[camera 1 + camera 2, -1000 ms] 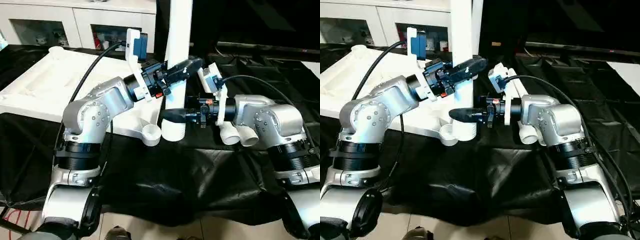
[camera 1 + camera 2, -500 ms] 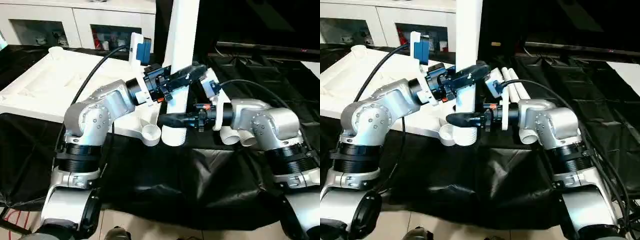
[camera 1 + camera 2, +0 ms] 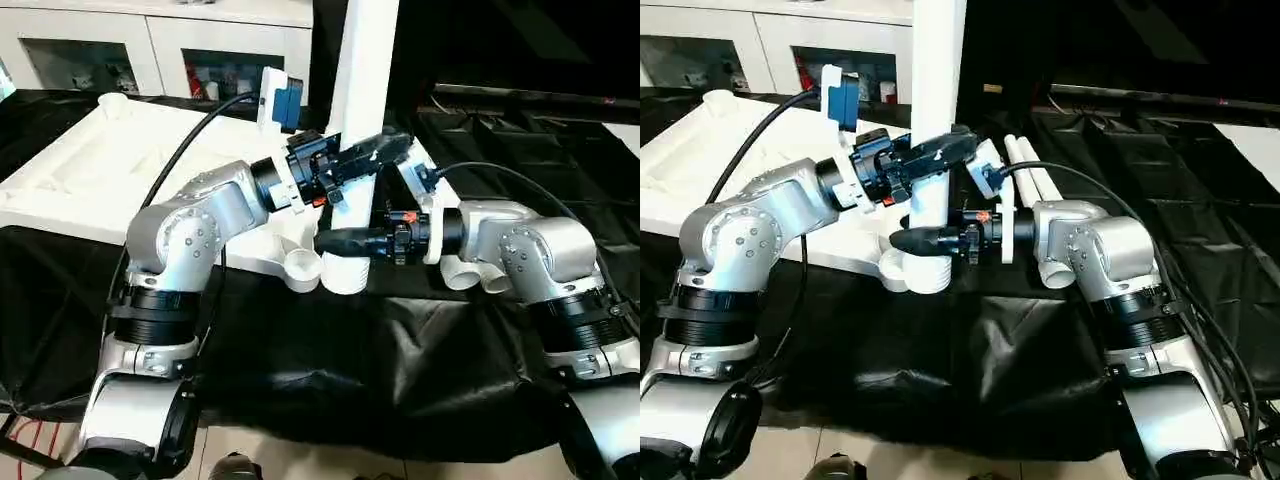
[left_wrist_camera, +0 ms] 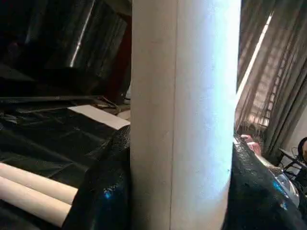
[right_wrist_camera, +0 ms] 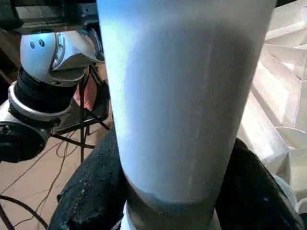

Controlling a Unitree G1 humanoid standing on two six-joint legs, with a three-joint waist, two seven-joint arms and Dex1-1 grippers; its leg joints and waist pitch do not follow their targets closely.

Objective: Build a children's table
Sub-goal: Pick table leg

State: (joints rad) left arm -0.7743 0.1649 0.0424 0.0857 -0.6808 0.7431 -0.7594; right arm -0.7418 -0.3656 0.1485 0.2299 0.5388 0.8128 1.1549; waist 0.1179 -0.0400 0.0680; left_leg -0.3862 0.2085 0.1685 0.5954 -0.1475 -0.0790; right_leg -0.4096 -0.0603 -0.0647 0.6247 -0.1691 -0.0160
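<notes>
Both grippers are clamping the same upright white leg point(image 3: 362, 90): left gripper point(image 3: 372, 152) higher up, right gripper point(image 3: 340, 242) just below it near the wide end. Tabletop point(image 3: 90, 170) is lying beside them, corner socket point(image 3: 302, 268) clear of the leg's base.

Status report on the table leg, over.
Left end effector and right end effector both clamped on the upright leg. Its foot is beside the tabletop corner socket. Spare legs lie behind.

Upright white tapered plastic leg point(image 3: 362, 90) cut off at 12 o'clock; foot visible below right claw point(image 3: 335, 243). Glass-doored white cabinet's point(image 3: 120, 50) contents too small to tell.
</notes>
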